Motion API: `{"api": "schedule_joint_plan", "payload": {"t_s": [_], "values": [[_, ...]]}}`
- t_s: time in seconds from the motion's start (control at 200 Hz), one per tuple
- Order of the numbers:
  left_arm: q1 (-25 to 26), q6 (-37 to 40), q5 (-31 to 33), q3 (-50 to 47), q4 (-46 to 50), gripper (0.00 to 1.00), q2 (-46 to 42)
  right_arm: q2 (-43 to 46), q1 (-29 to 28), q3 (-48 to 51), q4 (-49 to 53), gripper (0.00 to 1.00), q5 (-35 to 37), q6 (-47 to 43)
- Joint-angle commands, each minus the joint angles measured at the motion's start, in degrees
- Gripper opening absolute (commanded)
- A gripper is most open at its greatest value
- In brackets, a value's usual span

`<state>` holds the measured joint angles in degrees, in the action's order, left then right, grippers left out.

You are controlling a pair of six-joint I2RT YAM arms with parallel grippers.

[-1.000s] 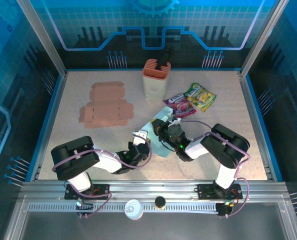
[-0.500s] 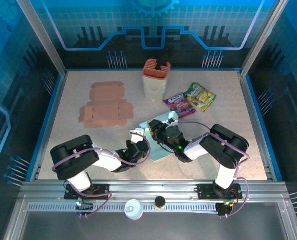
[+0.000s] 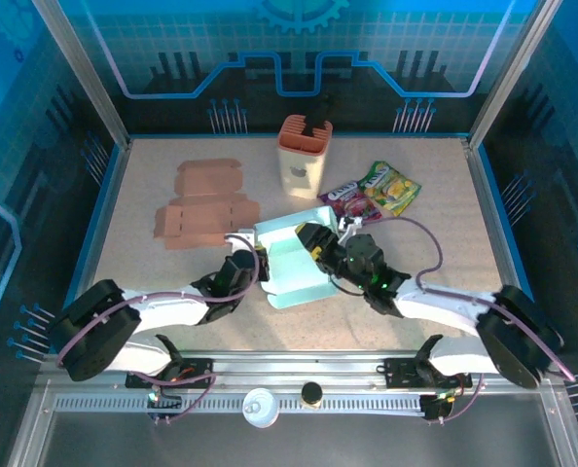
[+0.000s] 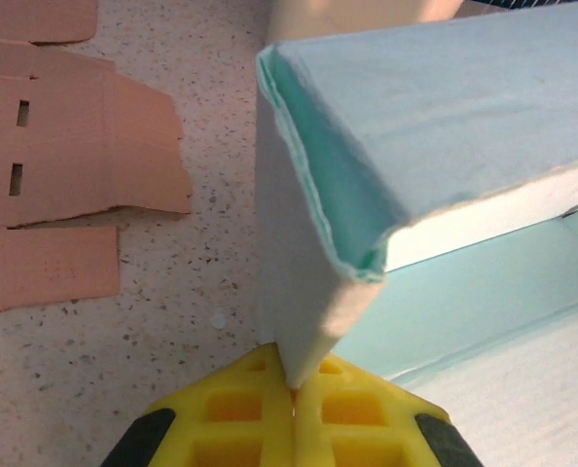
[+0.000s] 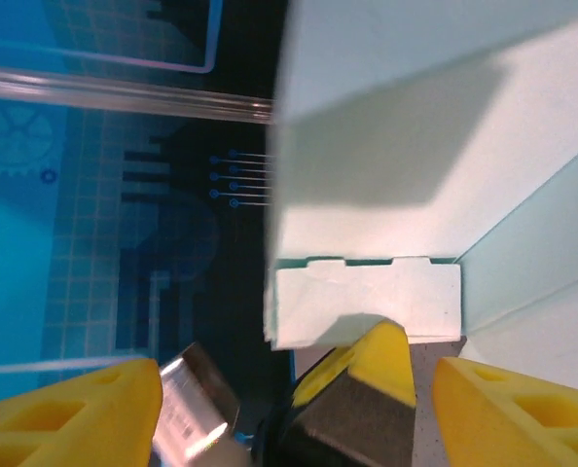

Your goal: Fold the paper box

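The left gripper (image 4: 294,387) was pinched shut on a side wall of the teal paper box (image 3: 294,277), apparently to keep that wall upright. The right gripper (image 3: 315,243) stood with jaws apart and holding nothing at the box's far side, likely ready for the next flap. The box sat mid-table, near the flat orange blank (image 3: 206,214).

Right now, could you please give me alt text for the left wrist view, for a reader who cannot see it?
The yellow left end effector is clamped shut on the near edge of a folded-up wall of the pale teal paper box. To the left, a flat pink cardboard blank lies on the speckled table.
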<state>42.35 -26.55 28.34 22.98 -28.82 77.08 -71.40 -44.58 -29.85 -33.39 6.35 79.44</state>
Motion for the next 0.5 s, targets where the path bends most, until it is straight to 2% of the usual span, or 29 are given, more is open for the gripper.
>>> {"api": "schedule_joint_plan", "payload": {"t_s": [0.0, 0.155, 0.27, 0.375, 0.495], "values": [[-3.74, 2.62, -10.84, -0.24, 3.33, 0.00, -1.93, 6.93, 2.73, -2.44, 14.48, 0.75, -2.88, -14.06], [-7.14, 7.03, -18.37, 2.00, 4.91, 0.00, -0.83, 16.10, 9.28, -1.31, 22.56, 0.76, -7.57, -23.62], [-8.60, 10.20, -22.05, 4.62, 8.73, 0.00, 0.43, 20.42, 16.52, -0.49, 29.05, 0.70, -12.00, -29.22], [-8.96, 11.54, -22.38, 5.38, 10.46, 0.00, 0.18, 21.96, 21.62, 0.23, 32.77, 0.67, -14.64, -34.31], [-8.96, 12.72, -22.10, 5.95, 11.89, 0.00, -0.05, 20.25, 23.72, -0.12, 34.75, 0.67, -16.53, -37.30]]}}
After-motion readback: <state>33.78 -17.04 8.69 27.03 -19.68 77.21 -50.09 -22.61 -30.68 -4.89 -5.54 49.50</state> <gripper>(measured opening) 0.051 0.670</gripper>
